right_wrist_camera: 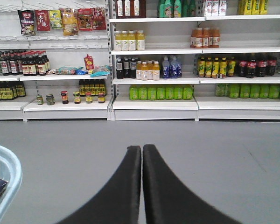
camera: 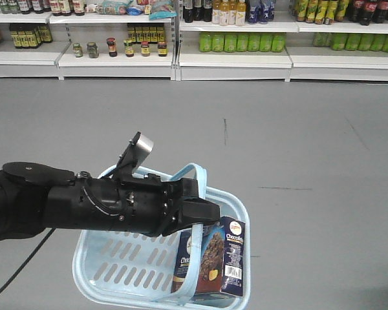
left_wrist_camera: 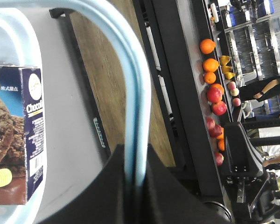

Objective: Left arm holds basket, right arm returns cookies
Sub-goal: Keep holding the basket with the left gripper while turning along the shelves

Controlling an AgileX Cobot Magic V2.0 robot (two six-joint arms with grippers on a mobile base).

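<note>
The left gripper (left_wrist_camera: pixel 135 179) is clamped on one loop handle (left_wrist_camera: pixel 130 70) of the light blue basket (camera: pixel 116 265), the handle running up between its pressed fingers, and the left arm (camera: pixel 84 206) reaches over the basket from its left side. The cookie box (camera: pixel 223 255) is inside the basket, at its right end, standing on end with its long axis roughly upright and its printed face toward the front camera. It leans slightly against the basket wall.

The right gripper (right_wrist_camera: pixel 142 148) has its fingers pressed together with nothing between them. It points away from the basket toward the shelves, with the basket rim (right_wrist_camera: pixel 11 168) low and to its left. So the box lies left of and below that gripper, and I judge the right arm must open, swing left and come down on the box's upper end.

Beyond the basket lies bare grey floor, then the store shelves (right_wrist_camera: pixel 154 100) with green bottles (right_wrist_camera: pixel 161 92) on a low tier.
</note>
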